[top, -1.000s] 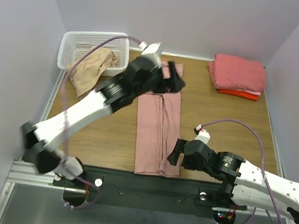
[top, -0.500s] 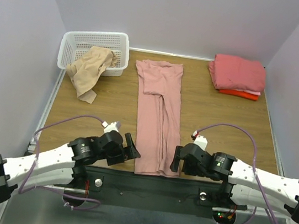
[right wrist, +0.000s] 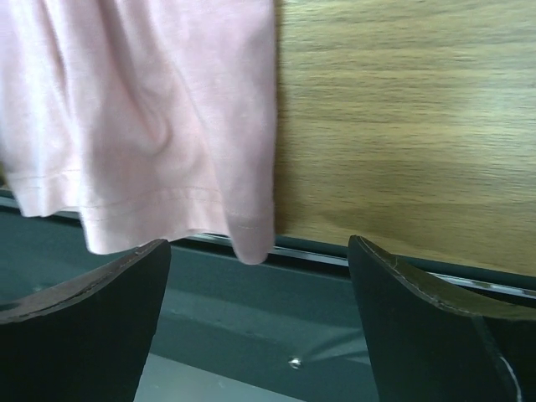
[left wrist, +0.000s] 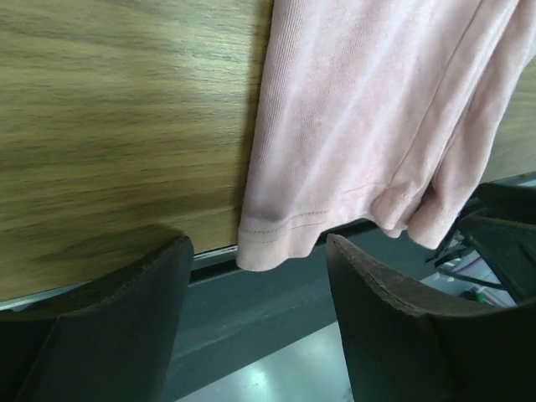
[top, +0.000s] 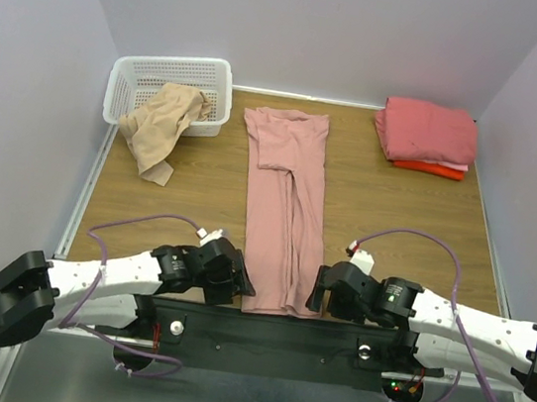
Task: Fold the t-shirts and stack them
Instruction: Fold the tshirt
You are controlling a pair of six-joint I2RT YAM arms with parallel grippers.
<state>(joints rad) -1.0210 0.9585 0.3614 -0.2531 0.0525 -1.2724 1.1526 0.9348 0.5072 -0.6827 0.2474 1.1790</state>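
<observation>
The dusty-pink t-shirt (top: 285, 213) lies folded into a long narrow strip down the middle of the table, its hem hanging over the near edge. My left gripper (top: 239, 282) is open at the hem's left corner (left wrist: 272, 243); the corner lies between its fingers (left wrist: 109, 335), untouched. My right gripper (top: 319, 293) is open at the hem's right corner (right wrist: 251, 239), also apart from the cloth. A beige t-shirt (top: 161, 129) hangs out of the basket. Folded salmon-pink t-shirts (top: 427, 128) lie stacked on an orange-red one (top: 431, 169) at the back right.
A white lattice basket (top: 167, 72) stands at the back left corner. The table's near edge with a dark metal rail (top: 270, 333) runs just under both grippers. Purple walls close in the table on three sides.
My left arm has swung from the shirt's far collar end back to the near edge and settled at the hem's left corner. My right gripper has stayed near the right corner, shifting slightly.
</observation>
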